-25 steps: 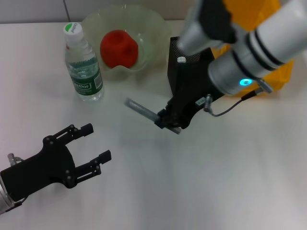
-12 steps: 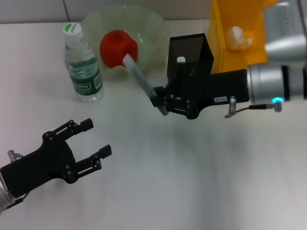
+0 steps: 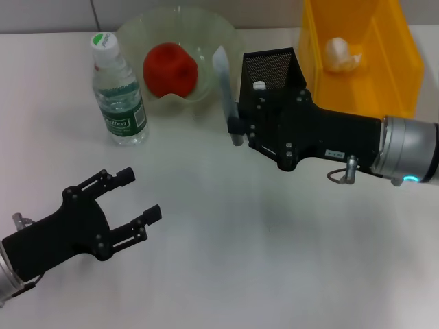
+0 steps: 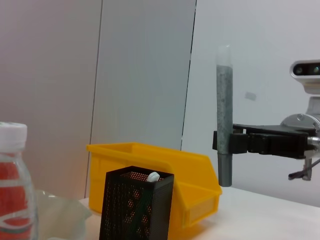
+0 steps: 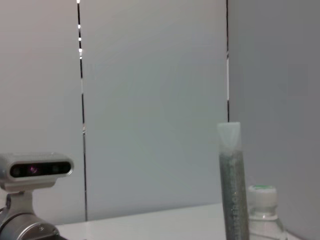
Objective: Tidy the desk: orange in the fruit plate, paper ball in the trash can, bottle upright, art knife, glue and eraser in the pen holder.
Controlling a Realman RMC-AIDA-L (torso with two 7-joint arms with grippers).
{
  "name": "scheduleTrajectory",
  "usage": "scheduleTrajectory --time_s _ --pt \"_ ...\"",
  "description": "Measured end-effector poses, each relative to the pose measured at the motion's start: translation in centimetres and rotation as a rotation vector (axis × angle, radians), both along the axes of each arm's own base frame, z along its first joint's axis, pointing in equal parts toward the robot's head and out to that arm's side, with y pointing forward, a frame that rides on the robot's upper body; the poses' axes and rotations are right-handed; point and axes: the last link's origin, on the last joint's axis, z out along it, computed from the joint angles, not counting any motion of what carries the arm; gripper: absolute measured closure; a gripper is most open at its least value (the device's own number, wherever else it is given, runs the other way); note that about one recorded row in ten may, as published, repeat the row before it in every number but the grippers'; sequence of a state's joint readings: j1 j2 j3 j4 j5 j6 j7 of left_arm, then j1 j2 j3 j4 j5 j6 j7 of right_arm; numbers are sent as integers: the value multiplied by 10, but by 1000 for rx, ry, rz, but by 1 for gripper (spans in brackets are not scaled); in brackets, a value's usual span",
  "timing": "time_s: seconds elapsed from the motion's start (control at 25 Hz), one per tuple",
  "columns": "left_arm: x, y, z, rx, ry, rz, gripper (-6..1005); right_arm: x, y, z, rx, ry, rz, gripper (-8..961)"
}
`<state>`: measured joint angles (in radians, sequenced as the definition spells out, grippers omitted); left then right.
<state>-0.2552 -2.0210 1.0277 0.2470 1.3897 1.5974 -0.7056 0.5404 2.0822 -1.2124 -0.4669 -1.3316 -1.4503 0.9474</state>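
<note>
My right gripper (image 3: 235, 127) is shut on the art knife (image 3: 222, 79), a long grey stick held upright just left of the black mesh pen holder (image 3: 274, 68). The left wrist view shows the art knife (image 4: 223, 115) hanging higher than the pen holder (image 4: 135, 205). A white cap (image 3: 258, 86) pokes out of the holder. The orange (image 3: 170, 68) lies in the fruit plate (image 3: 219, 34). The bottle (image 3: 118, 92) stands upright. The paper ball (image 3: 341, 53) rests in the yellow trash can (image 3: 398, 62). My left gripper (image 3: 140, 197) hangs open at front left. The eraser is out of view.
The fruit plate, pen holder and trash can stand in a row along the back of the white table (image 3: 226, 260). My right arm (image 3: 405, 154) reaches in from the right at mid height.
My right arm has swung round to the right, uncovering the trash can. The art knife has turned from lying flat to upright and moved back beside the pen holder. The left gripper stayed put.
</note>
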Motion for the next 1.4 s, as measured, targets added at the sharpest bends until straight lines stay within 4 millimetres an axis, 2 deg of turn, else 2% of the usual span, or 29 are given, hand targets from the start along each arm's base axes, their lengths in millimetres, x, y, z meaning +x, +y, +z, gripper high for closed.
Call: scheduleTrajectory --time_s 0.32,0.48,0.6,0.8,0.92,1.0,1.2,1.4 --pt "1 1 0 0 -2 -7 215 5 -4 -2 14 48 -34 805" --pt "3 1 -1 -1 -5 -9 214 4 0 -1 -15 109 -110 805" --pt "4 2 -1 -1 -7 -11 214 1 4 0 -82 153 -192 806" --pt "5 3 -2 -2 -10 -16 215 -6 17 2 -328 273 -461 806" --pt "5 2 -2 -2 -13 -16 215 -5 20 1 -403 292 -549 806" --pt "5 2 -2 -3 -14 -15 214 4 23 2 -498 307 -695 806" --pt "5 1 -3 -3 -14 -13 214 14 23 7 -624 337 -859 805" --pt "4 1 -1 3 -11 -17 214 15 19 9 -665 351 -865 805"
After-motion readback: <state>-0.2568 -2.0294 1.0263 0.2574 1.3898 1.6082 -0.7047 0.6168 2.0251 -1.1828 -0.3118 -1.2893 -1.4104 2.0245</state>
